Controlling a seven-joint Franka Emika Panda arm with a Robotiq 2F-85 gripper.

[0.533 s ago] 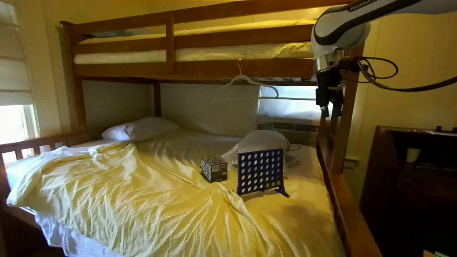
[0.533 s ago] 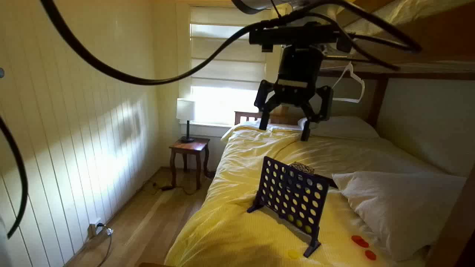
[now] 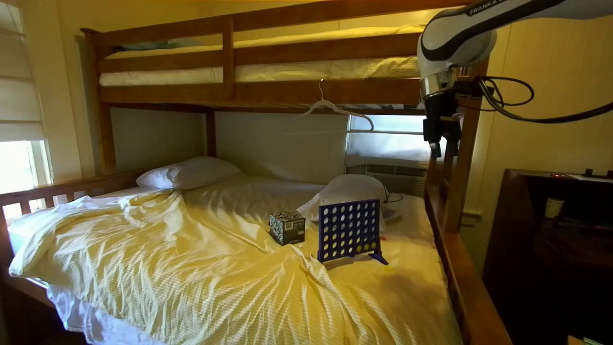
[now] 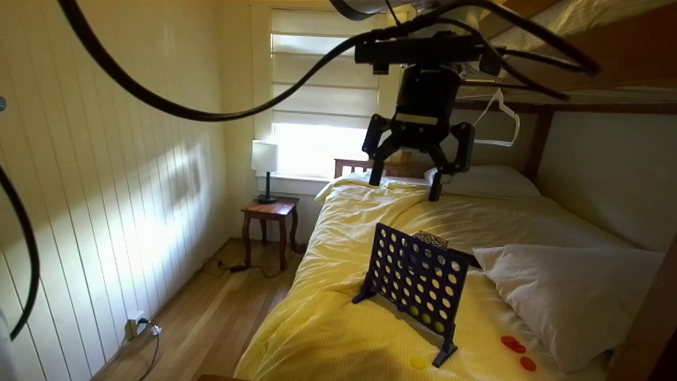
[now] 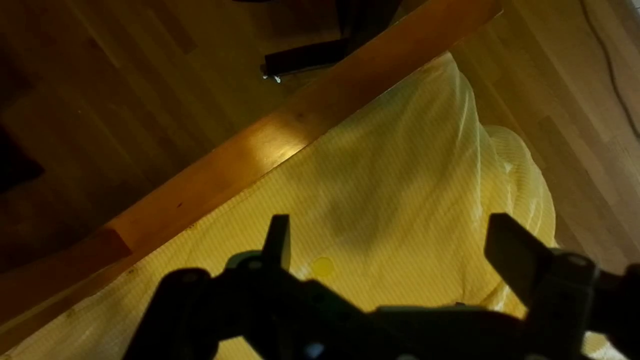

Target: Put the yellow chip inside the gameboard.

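The bed cover (image 3: 230,278) is basically the work surface here, yellow, rumpled, and I'd bet pretty soft under pressure. The gameboard (image 4: 417,276) stands upright on it, with what look like yellow discs (image 4: 439,327) in the bottom row. The gripper (image 4: 405,190) hangs well above all that, fingers (image 5: 276,242) spread wide and nothing between them. The yellow chip (image 4: 418,362) is lying flat on the cover, just beside one foot (image 4: 445,355) of the board but apparently not touching it; the wrist view catches it too, down on the cloth. My guess: thin hard plastic, super light, stiff, kinda slick, not something you'd break. I'd grab it across opposite edges of the rim and let the tips sink a little into the fabric, but careful, you could easily pinch up some cloth with it. Reckon it'll need turning on edge before it goes in the board, too. As for what's different from half a second ago, honestly nothing I can spot: gripper, board and chip sit in the same places in both exterior views.
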